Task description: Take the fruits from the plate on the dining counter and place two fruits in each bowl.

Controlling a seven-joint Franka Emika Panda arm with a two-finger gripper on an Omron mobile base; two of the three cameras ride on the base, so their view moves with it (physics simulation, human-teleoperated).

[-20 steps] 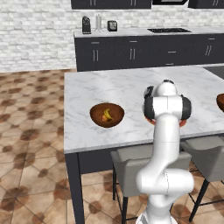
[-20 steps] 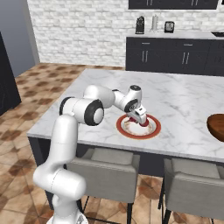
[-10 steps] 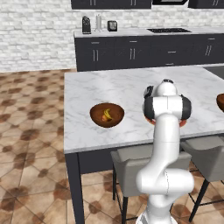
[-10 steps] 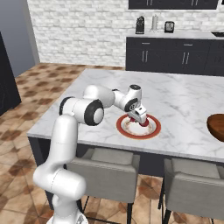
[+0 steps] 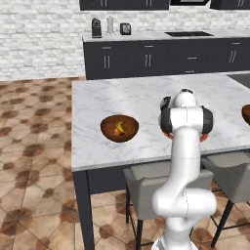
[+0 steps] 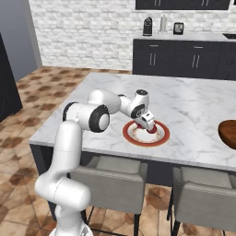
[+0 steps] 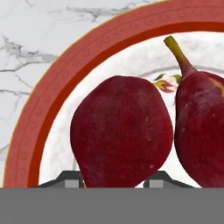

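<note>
Fingers (image 7: 113, 183) narrowed onto the near red fruit (image 7: 121, 131) on the plate (image 7: 48, 109) — it sits dead centre between them, second red fruit (image 7: 200, 127) just beside; nearest bowl (image 5: 119, 128) lies well across the surface (image 5: 127, 100), holding banana — lift, then carry

Bright even rendered light, faint soft shadows, no glare, base views slightly coarse
</note>
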